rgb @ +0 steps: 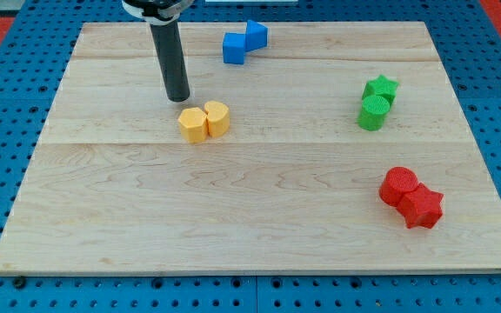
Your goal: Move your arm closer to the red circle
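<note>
Eight blocks lie on the tabletop (259, 226), two of each colour; two yellow, a yellow hexagon (193, 125) touching a yellow heart (217, 117) at the tabletop's upper left; two blue, a blue cube (234, 49) and a blue block (256, 34), by its top edge; two green, a green star (381, 88) and a green cylinder (372, 112), at its right; two red, a red circle (398, 186) and a red star (422, 208), at its lower right; one rod, one tip (178, 96).

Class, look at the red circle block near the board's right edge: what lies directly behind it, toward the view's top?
Bare wooden board lies behind the red circle block. Nothing covers it. The red star block touches its lower right. My tip stands far to the view's left.
</note>
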Robot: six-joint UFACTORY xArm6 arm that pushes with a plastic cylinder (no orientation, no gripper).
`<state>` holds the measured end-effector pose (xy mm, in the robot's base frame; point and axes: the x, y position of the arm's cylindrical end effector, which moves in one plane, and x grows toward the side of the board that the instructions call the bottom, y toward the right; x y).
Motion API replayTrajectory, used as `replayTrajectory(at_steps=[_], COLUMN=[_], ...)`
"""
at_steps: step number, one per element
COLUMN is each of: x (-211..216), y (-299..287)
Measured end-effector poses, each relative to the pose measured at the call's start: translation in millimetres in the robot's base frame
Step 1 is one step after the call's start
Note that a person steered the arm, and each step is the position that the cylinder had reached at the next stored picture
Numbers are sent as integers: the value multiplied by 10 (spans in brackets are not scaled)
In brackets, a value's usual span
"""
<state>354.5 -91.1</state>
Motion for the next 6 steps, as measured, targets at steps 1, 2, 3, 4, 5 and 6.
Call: replayTrajectory(at_steps=[1,2,3,4,5,6], x=[-240,65,439,477,477,477], y=[962,1518,1482,1462,1462,1466])
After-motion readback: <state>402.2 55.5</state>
